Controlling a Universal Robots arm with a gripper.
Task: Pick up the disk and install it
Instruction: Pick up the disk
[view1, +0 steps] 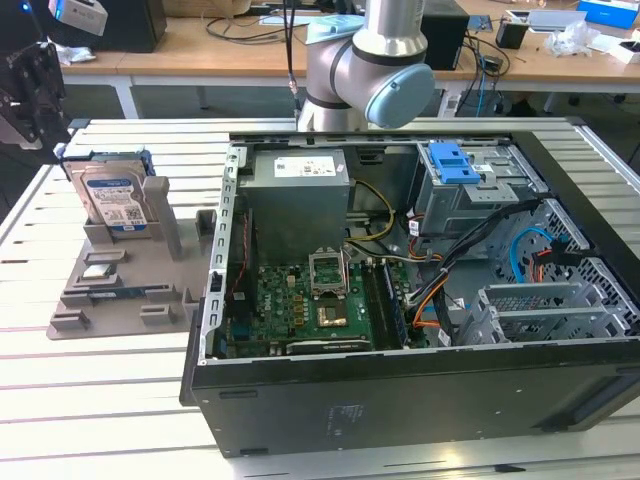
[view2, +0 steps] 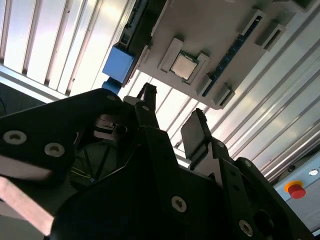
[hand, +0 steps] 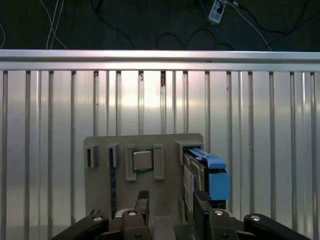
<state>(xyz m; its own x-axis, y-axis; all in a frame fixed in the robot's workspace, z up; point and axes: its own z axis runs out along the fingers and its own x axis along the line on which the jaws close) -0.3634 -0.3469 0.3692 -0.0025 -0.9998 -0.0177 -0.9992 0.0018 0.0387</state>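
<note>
In both wrist views the claw (hand: 170, 197) (view2: 172, 102) is nearest. It is matte black metal with bolt heads, and its two flat, blunt fingers (hand: 200, 201) are spread apart with nothing between them. It hangs over the near edge of a grey plastic holder (hand: 170, 160) (view2: 215, 30), a flat moulded plate with raised brackets and narrow slots.

One bracket frames a small square chip (hand: 142, 160) (view2: 184, 66) with a dull metal top. Beside it the disk (hand: 205, 172) stands on edge in a deeper slot. It is a thin silver slab clipped into a bright blue plastic frame, which shows as a smooth blue block (view2: 119, 64) in the second wrist view. The claw is apart from the disk.

The holder lies on a table (hand: 260, 125) of ribbed, shiny aluminium slats.

In the exterior view the closest thing is an open computer case (view1: 400, 400), a black sheet-metal box lying on its side. Inside it are a green circuit board (view1: 310, 305), bundled wires, a plain grey metal box (view1: 298, 190) and a ridged blue plastic latch (view1: 450, 160).

To the exterior view's left of the case sits the holder (view1: 120, 285), with the disk (view1: 112, 195) upright at its far end and its printed label facing the camera. The claw (view1: 35, 80) hovers above and beyond it. Farther back rises the arm's (view1: 370, 70) rounded grey-and-blue joint.
</note>
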